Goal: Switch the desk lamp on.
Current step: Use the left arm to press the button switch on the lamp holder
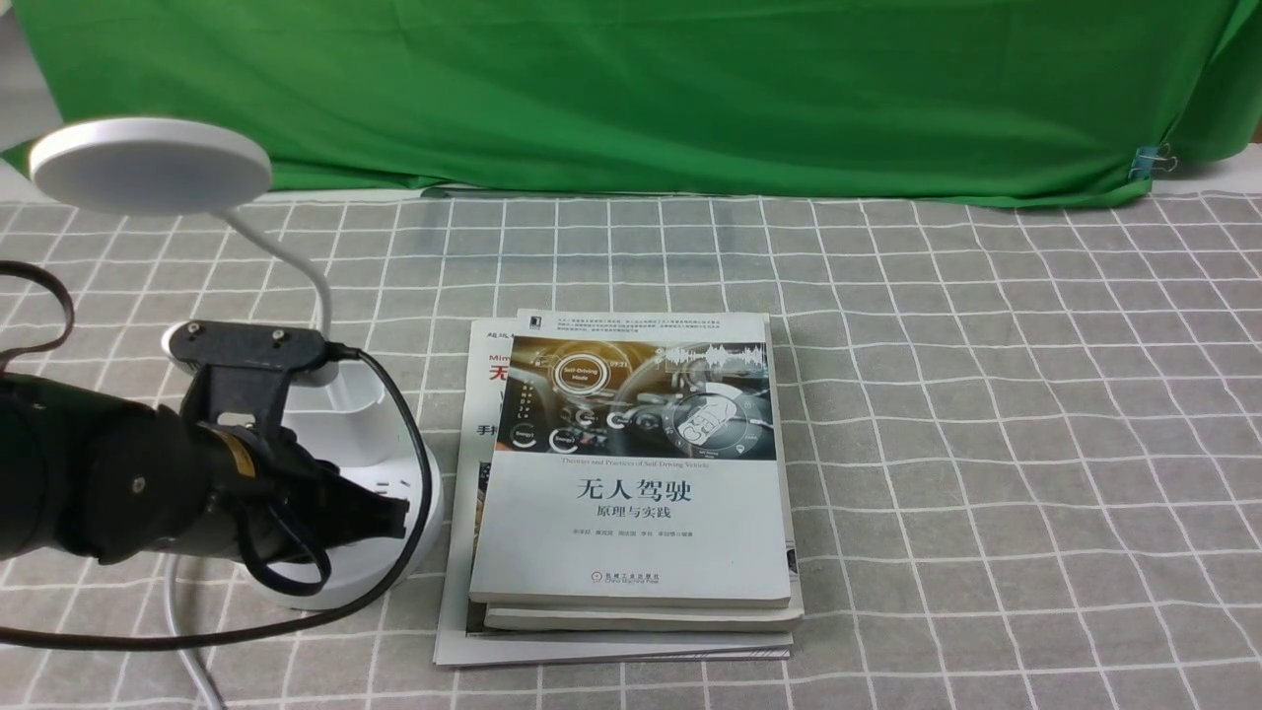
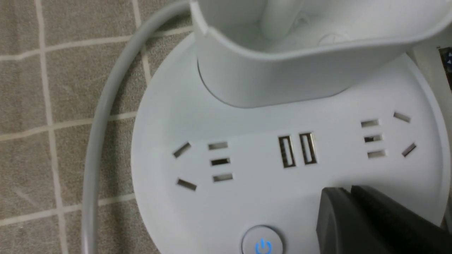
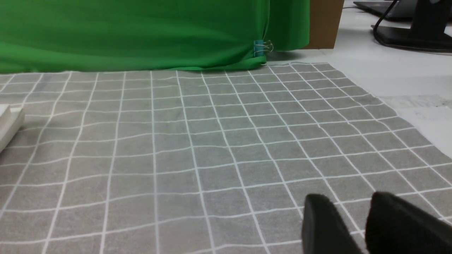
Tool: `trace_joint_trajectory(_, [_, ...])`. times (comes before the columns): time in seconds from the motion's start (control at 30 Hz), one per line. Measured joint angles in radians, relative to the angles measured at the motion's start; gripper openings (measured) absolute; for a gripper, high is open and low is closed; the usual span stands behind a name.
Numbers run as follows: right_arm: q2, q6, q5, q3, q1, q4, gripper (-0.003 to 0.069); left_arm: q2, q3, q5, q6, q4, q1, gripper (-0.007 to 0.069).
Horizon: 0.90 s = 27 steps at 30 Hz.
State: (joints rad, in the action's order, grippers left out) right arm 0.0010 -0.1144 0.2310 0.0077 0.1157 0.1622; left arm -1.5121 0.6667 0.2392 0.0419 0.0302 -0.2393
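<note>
Desk lamp (image 1: 360, 424) stands upright on the bench (image 1: 986, 444), just beside the book stack (image 1: 631, 473), on the stack's left side. Left end effector (image 1: 394, 515) is over the lamp's round base, jaws together and empty, tip near the blue-marked power button (image 2: 263, 243). Contact with the base cannot be confirmed. Right end effector (image 3: 353, 201) sits low over the cloth, right of the stack. Its jaws appear slightly apart and hold nothing.

The bench (image 1: 986, 444) is left open from the book stack (image 1: 631, 513) to the right edge; near the left edge, passage is narrowed by the desk lamp (image 1: 365, 434) just beside the stack
</note>
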Motion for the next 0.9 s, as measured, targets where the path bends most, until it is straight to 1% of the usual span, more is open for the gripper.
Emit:
trace_joint_trajectory(0.5, [0.0, 0.0, 0.0, 0.0, 0.0, 0.0, 0.0245, 0.0, 0.002, 0.001, -0.005, 0.005, 0.0, 0.0019])
trace_joint_trajectory(0.77, [0.0, 0.0, 0.0, 0.0, 0.0, 0.0, 0.0245, -0.001, 0.047, 0.075, -0.011, -0.014, 0.0, 0.0019])
trace_joint_trajectory(0.9, [0.0, 0.0, 0.0, 0.0, 0.0, 0.0, 0.0245, -0.001, 0.054, 0.086, -0.012, -0.016, 0.0, 0.0019])
